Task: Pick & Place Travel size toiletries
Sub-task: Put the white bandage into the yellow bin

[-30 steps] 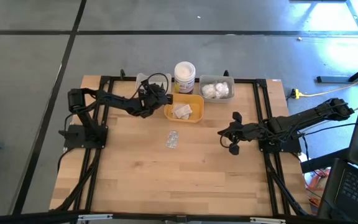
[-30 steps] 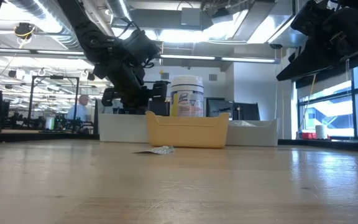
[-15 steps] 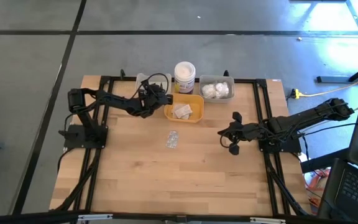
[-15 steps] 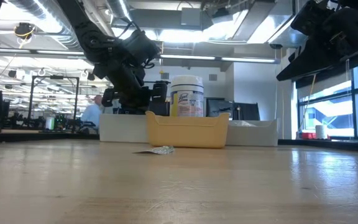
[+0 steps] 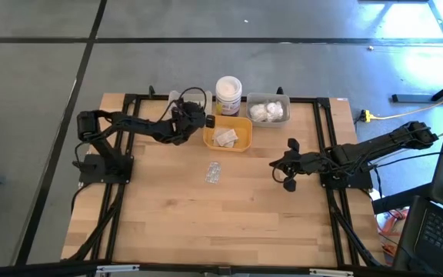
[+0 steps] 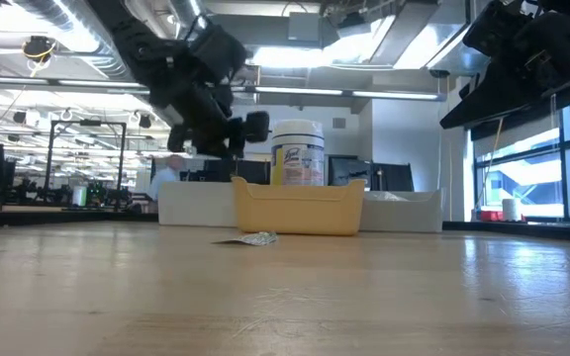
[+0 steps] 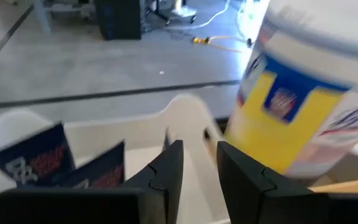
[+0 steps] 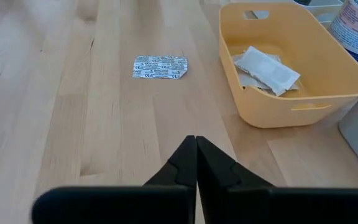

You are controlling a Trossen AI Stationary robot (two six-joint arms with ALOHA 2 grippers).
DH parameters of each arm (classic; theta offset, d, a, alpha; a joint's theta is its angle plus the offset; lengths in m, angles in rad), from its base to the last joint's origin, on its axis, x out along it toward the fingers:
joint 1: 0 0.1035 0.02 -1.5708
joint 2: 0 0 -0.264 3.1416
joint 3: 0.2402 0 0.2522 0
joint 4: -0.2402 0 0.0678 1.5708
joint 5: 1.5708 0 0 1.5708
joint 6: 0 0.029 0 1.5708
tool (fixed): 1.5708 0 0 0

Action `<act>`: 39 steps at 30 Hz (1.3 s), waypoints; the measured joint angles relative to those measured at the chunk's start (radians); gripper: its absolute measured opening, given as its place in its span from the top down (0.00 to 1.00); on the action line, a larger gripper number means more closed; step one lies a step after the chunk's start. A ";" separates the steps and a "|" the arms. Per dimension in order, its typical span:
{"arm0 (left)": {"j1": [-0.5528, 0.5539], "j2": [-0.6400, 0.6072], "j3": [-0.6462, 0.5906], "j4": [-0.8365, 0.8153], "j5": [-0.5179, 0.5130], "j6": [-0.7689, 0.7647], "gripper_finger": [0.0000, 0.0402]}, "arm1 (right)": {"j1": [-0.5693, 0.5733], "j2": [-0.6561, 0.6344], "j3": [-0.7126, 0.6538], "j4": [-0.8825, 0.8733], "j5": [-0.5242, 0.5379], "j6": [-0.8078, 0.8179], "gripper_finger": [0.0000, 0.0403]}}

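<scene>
left gripper [image 7: 194,165] lifted, fingers apart | over white tray [image 7: 185,115] | jar [image 7: 303,93] beside

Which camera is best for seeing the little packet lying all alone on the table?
The right wrist view: the sachet lies flat and close, print visible. The high view shows it as a small pale patch; the low view shows only its thin edge; the left wrist view misses it.

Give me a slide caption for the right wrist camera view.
Shut right gripper faces a lone sachet on the table, beside a yellow tray holding sachets.
</scene>
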 joint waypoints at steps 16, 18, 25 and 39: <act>-0.133 -0.265 0.001 0.005 0.175 0.304 0.77 | 0.000 0.000 0.000 0.000 0.000 -0.020 0.99; -0.157 -0.280 0.001 -0.001 0.260 0.341 0.77 | 0.000 0.000 0.000 0.000 0.000 -0.020 0.99; -0.249 -0.286 0.001 -0.100 0.506 0.367 0.78 | 0.000 0.000 0.000 0.023 0.000 -0.019 0.91; -0.450 -0.202 0.001 -0.283 0.547 0.362 0.80 | 0.000 0.000 0.000 0.251 -0.002 -0.018 0.82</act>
